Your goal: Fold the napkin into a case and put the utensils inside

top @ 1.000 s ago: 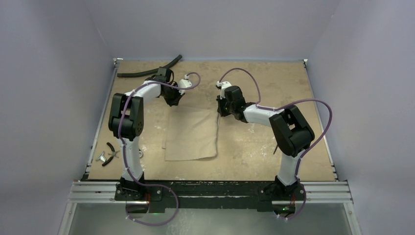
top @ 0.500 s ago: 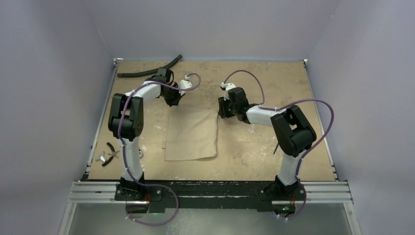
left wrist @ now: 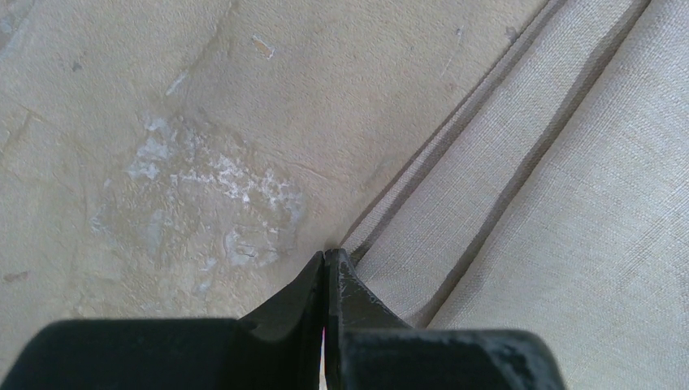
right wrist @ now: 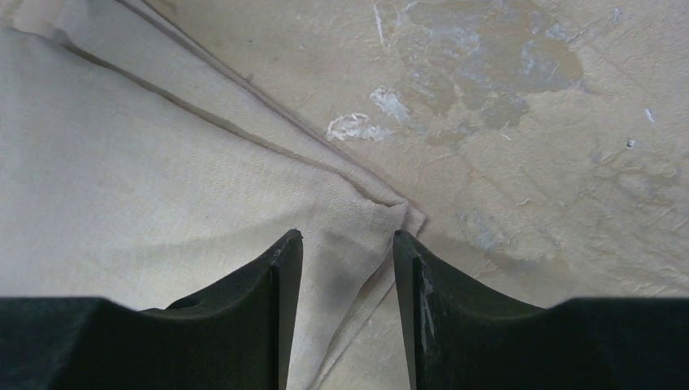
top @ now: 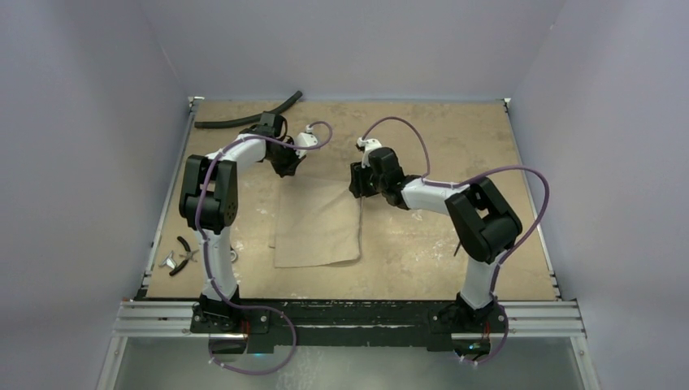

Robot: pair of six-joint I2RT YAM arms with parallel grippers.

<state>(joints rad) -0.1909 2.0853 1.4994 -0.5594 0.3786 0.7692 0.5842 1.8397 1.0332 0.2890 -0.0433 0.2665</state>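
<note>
The napkin (top: 318, 221) lies folded flat in the middle of the table, a beige rectangle with layered hems. My left gripper (top: 288, 169) is at its far left corner. In the left wrist view that gripper (left wrist: 326, 253) is shut, its tips touching the cloth's edge (left wrist: 520, 187), and nothing shows between them. My right gripper (top: 358, 184) is at the far right corner. It stands open (right wrist: 348, 236), and the napkin's corner (right wrist: 382, 219) lies loose on the table between the fingers. Small slim pieces (top: 180, 255) at the near left look like the utensils, too small to tell apart.
A long black hose (top: 244, 120) lies along the far left of the table. A thin dark stick (top: 457, 246) pokes out beside the right arm's elbow. Purple-grey walls close in on three sides. The metal base rail (top: 349, 315) runs along the near edge.
My right gripper has opened and let go of the napkin's far right corner, shifting slightly left. The left arm and the napkin have stayed put.
</note>
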